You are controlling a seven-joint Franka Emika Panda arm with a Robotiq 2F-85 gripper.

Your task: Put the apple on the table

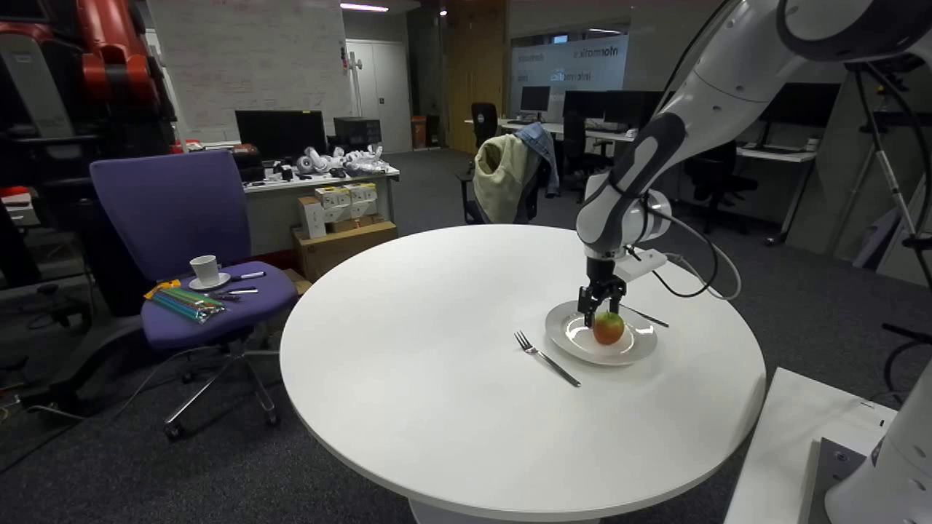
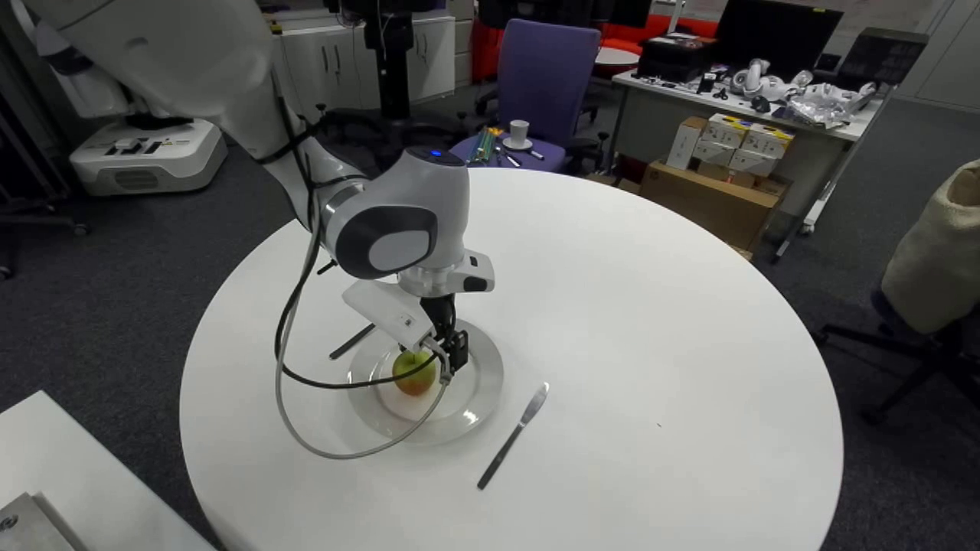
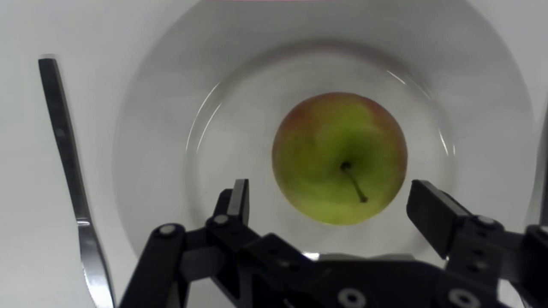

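Note:
The apple (image 1: 608,330), red-orange with a yellow-green top, sits in the middle of the round white plate (image 1: 628,357). The plate rests on the white round table (image 1: 437,327). Both exterior views show the apple (image 2: 413,373), partly crossed by a cable in one of them. In the wrist view the apple (image 3: 340,154) has its stem facing up. My gripper (image 3: 329,188) is open and empty. Its two fingers stand wide apart to either side of the apple's near part, with gaps between them and the fruit. In an exterior view the gripper (image 1: 601,314) is low over the plate, close to the apple.
A fork (image 1: 550,360) lies on one side of the plate, a knife (image 2: 514,438) on the other. Loose cables (image 2: 287,337) hang from the arm over the plate. A purple chair (image 1: 196,313) beside the table holds a cup (image 1: 206,269) and other items.

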